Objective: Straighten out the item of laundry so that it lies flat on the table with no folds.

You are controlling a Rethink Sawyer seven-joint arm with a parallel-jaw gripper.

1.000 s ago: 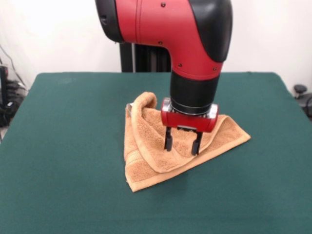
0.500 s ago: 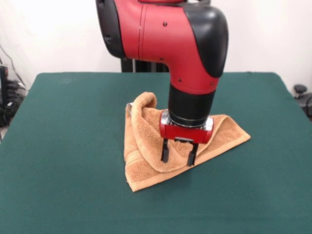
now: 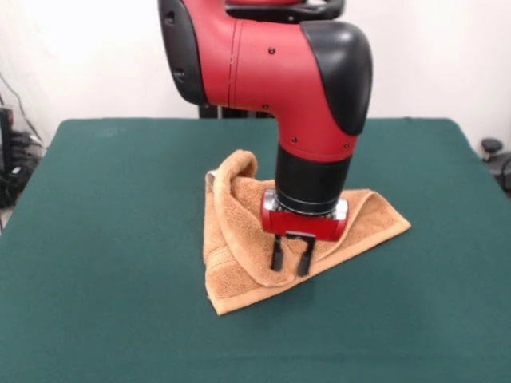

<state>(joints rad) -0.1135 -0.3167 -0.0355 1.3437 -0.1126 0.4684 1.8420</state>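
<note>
The item of laundry (image 3: 230, 239) is an orange-tan towel lying crumpled in a rough triangle at the middle of the green table (image 3: 104, 239). A thick flap is folded over its upper side, and one corner humps up at the back left. My gripper (image 3: 290, 259) points straight down onto the near edge of that folded flap. Its two black fingers stand partly apart with towel cloth between them, so it is not yet shut on the fold. The arm hides the towel's middle.
A woven border band runs along the towel's near edge. Green tabletop surrounds the towel on all sides. Cables hang off the table's left edge (image 3: 14, 159), and a dark object (image 3: 492, 148) sits beyond the right edge.
The gripper has come down and slightly left onto the folded flap. Its fingers, wide apart a second ago, have begun to close on the cloth. The towel has kept its shape.
</note>
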